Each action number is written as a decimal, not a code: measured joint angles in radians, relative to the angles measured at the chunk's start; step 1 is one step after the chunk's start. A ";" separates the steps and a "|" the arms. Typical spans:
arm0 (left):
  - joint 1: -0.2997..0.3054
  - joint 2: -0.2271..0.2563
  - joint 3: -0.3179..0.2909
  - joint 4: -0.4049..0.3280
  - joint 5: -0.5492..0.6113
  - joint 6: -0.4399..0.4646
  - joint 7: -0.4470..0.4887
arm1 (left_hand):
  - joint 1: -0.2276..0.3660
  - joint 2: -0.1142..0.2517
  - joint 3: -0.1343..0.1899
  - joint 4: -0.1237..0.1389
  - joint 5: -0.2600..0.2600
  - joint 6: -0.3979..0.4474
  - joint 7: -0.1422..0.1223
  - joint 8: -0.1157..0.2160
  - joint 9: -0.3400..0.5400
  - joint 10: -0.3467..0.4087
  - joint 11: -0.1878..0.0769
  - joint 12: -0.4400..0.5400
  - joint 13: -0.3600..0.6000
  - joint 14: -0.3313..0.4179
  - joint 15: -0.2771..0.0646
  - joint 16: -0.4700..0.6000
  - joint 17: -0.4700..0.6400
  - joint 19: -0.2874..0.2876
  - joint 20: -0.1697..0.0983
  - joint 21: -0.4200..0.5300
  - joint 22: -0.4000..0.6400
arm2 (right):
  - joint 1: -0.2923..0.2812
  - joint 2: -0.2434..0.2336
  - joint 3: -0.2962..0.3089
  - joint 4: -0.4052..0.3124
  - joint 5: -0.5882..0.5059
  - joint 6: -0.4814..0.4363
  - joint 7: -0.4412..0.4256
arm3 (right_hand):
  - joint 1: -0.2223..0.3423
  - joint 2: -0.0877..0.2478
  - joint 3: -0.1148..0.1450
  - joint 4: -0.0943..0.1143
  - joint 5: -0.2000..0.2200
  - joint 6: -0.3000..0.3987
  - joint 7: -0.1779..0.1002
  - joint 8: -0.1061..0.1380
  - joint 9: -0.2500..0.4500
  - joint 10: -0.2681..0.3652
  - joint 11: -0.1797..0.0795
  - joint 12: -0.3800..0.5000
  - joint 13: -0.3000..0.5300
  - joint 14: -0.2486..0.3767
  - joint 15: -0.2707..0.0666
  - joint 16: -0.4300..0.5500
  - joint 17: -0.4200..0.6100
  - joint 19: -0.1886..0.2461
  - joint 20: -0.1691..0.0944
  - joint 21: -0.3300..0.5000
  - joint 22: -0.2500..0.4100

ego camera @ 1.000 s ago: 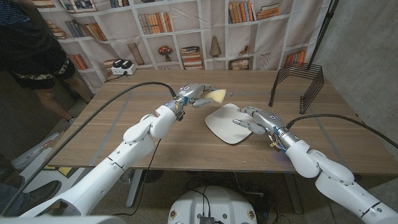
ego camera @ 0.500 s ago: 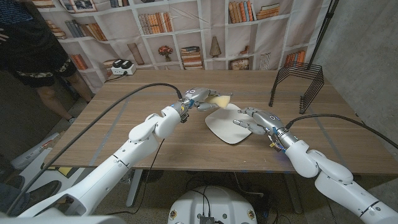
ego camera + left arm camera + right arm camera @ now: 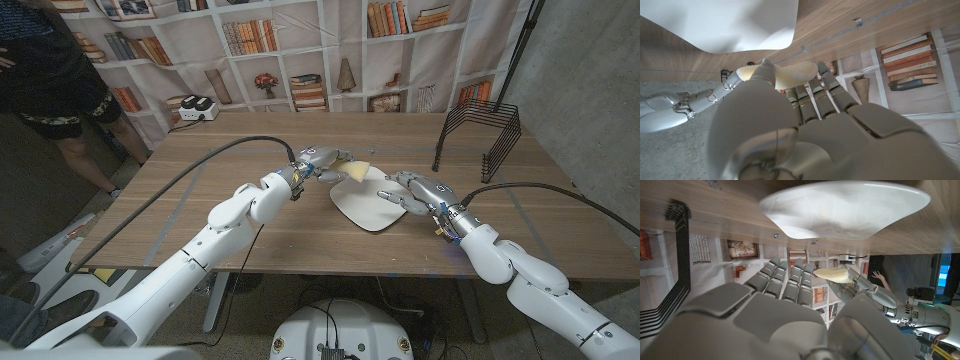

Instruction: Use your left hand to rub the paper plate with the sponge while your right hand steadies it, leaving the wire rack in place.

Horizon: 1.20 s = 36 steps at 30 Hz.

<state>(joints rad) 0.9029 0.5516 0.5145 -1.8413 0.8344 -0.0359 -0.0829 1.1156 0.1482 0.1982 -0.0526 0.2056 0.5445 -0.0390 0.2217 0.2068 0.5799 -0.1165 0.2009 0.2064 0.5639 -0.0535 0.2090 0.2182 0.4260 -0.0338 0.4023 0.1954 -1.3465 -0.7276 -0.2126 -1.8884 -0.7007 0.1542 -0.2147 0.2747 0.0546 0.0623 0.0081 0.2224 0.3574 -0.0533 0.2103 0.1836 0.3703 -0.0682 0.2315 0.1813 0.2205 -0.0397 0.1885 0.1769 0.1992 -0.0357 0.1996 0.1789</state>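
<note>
Left hand (image 3: 318, 161) pinches the yellow sponge (image 3: 358, 170) over the paper plate's (image 3: 362, 203) far edge — right hand (image 3: 412, 191), fingers spread, hovers over the plate's right side.

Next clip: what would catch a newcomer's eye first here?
The white plate at the table's middle, with the left robot hand holding a yellow sponge at its far edge. The right robot hand hovers over the plate's right side. A black wire rack stands at the far right corner.
</note>
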 measured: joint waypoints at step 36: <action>-0.057 -0.006 0.071 0.029 0.038 -0.014 -0.127 | -0.035 -0.049 -0.028 0.008 -0.013 -0.095 -0.002 -0.030 -0.002 -0.109 0.014 -0.016 0.001 -0.149 0.009 -0.028 -0.014 -0.117 0.020 -0.057 -0.005 | -0.030 0.000 0.004 -0.023 0.019 -0.030 0.018 | 0.000 0.000 -0.004 -0.004 0.000 0.000 0.000 -0.007 0.000 -0.006 0.006 -0.008 0.000 0.000 0.000 -0.004 0.000 0.000 0.000 0.000 0.000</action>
<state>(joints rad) 0.8460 0.5453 0.5856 -1.8127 0.8726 -0.0499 -0.2101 1.0804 0.0994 0.1700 -0.0443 0.1923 0.4496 -0.0409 0.1913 0.2043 0.4709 -0.1026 0.1844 0.2071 0.4148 -0.0447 0.1806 0.2043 0.3091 -0.0143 0.3453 0.1905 -1.3760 -0.7279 -0.2083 -1.9110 -0.6819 0.1246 -0.1968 0.2747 0.0546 0.0581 0.0039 0.2224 0.3573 -0.0533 0.2033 0.1836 0.3647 -0.0626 0.2236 0.1814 0.2203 -0.0395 0.1846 0.1770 0.1992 -0.0357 0.1996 0.1790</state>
